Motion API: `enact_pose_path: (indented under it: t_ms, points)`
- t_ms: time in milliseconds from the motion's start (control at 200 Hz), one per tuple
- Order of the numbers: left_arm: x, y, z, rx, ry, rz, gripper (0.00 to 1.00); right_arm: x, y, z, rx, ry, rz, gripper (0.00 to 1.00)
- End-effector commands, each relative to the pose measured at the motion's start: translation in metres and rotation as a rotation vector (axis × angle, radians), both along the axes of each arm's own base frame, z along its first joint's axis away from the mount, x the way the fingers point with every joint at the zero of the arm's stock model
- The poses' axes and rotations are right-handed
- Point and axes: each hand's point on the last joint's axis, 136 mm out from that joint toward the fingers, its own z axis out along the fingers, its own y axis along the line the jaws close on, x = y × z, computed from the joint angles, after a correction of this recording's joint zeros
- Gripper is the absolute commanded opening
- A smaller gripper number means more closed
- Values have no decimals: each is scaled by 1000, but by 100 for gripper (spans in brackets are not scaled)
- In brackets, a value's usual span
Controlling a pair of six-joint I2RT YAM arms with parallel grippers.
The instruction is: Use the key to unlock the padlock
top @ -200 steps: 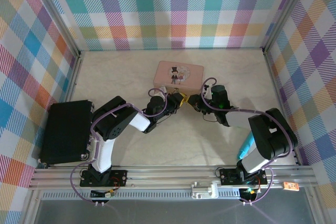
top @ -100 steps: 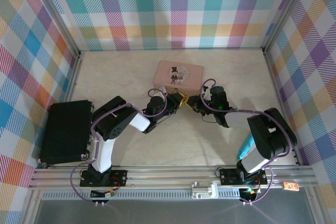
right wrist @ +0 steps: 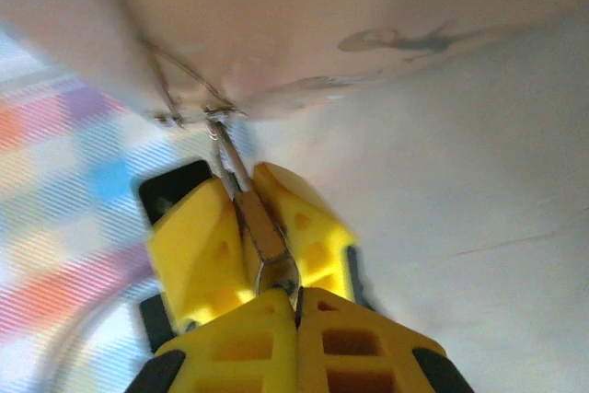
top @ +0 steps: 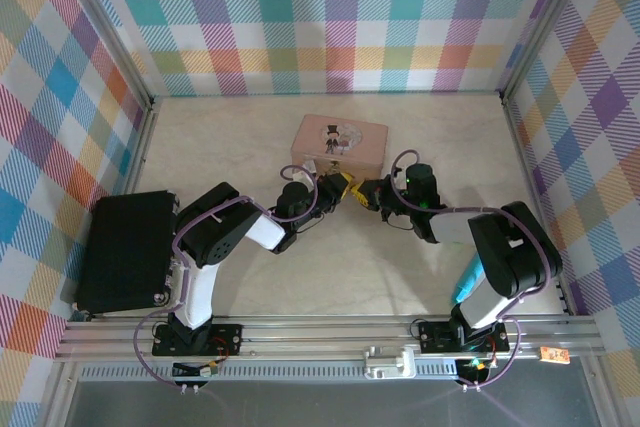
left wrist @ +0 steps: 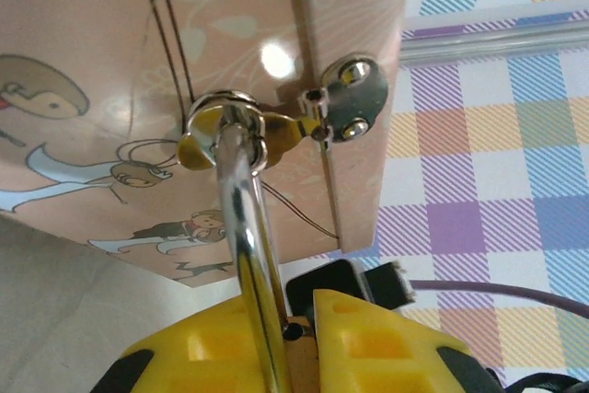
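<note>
Right gripper point(right wrist: 250, 209) pinches the key point(right wrist: 264, 236), whose tip reaches the bottom of the padlock. Left gripper point(left wrist: 276, 347) is clamped on the padlock point(left wrist: 244, 227) — its shiny shackle runs up to the tin's hasp point(left wrist: 350, 98).

tin point(left wrist: 101, 34): looked like painted metal, pink, glossy, smooth, w/ printed art
hasp point(left wrist: 354, 103): was polished metal, mirror-bright
padlock point(left wrist: 247, 227): shackle was smooth shiny metal; body looked dull brass in right wrist view
key point(right wrist: 278, 275): bare metal, one glint, mostly hidden
left gripper point(left wrist: 276, 342): yellow plastic fingers, smooth, semi-matt
right gripper point(right wrist: 296, 306): same yellow plastic
table point(top: 300, 287): was pale, matt
walls point(top: 300, 17): plaid print, matt
case point(top: 125, 247): black, matt
</note>
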Motion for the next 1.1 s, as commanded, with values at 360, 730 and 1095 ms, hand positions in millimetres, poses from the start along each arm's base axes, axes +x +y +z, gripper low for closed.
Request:
enact_pose_path:
  t_ms: [360, 730, 1095]
  points:
    - [-19, -36, 40, -9, -220, -145, 0, 6, 33, 65, 431, 179, 34, 0]
    - [4, -14, 17, -7, -102, -4, 0, 2, -14, 16, -58, -42, 29, 41]
    - [4, 0, -31, 195, 77, 55, 0, -26, -59, 31, -567, -230, 131, 61]
